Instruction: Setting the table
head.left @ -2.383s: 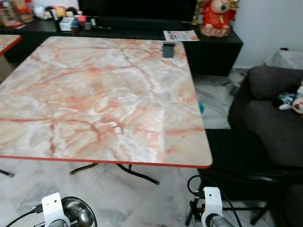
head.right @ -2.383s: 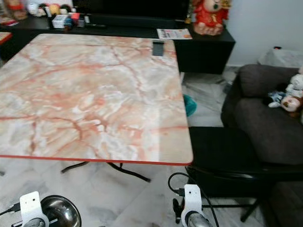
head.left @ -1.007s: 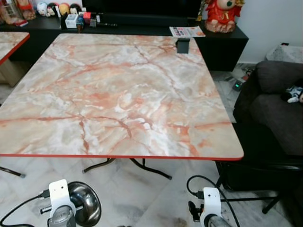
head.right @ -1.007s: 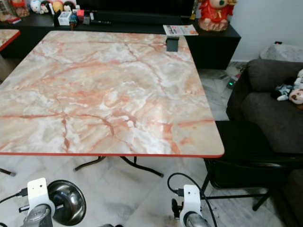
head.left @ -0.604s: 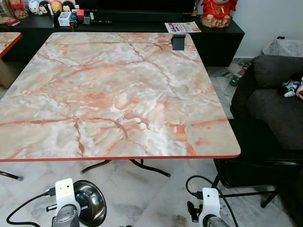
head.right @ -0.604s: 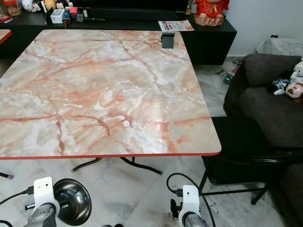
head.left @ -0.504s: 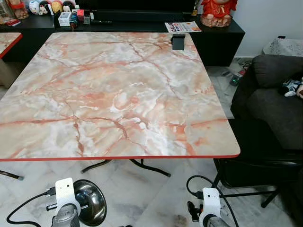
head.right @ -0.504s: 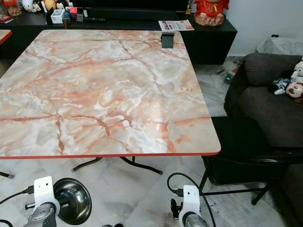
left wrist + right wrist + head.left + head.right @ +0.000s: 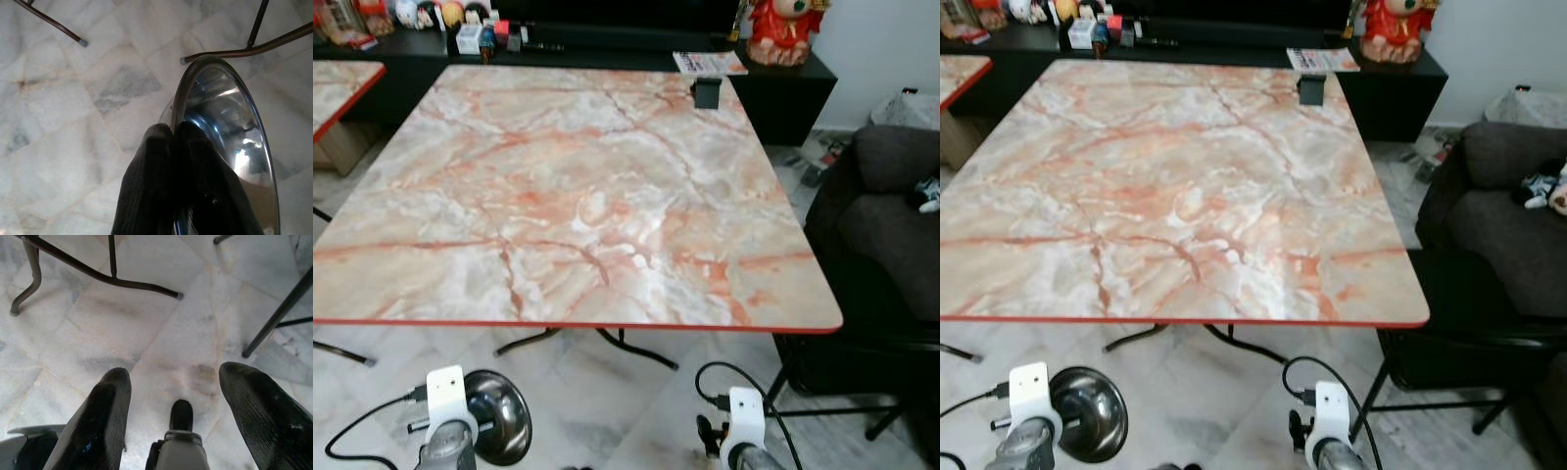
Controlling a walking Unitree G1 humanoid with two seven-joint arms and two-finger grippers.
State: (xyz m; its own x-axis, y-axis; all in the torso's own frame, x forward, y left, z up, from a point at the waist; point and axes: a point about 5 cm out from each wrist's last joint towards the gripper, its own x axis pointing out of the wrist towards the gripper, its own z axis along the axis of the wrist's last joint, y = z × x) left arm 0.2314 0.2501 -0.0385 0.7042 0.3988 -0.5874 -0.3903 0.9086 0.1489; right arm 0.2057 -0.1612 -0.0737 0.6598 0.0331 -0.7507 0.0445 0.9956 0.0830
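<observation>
Two arms hang low at the near edge of the scene, below the table (image 9: 587, 196) and over the pale marble floor (image 9: 1205, 392). The left gripper (image 9: 172, 128) has its black fingers (image 9: 151, 181) pinched together on the rim of a shiny steel bowl (image 9: 220, 137), one finger outside the rim and one inside. The bowl (image 9: 499, 416) is held on edge just beside the left wrist, off the floor and nearer than the table's red front edge. The right gripper (image 9: 173, 377) points down at the floor with its fingers (image 9: 105, 416) spread wide apart and nothing between them.

The head views show the pink-veined tabletop, with a small dark object (image 9: 706, 93) standing near its far right corner. Beyond it is a black cabinet (image 9: 773, 83) with a red figurine (image 9: 781, 29), and at the right a dark sofa (image 9: 901, 215).

The wrist views show the table's dark metal legs (image 9: 98, 274) resting on the floor tiles.
</observation>
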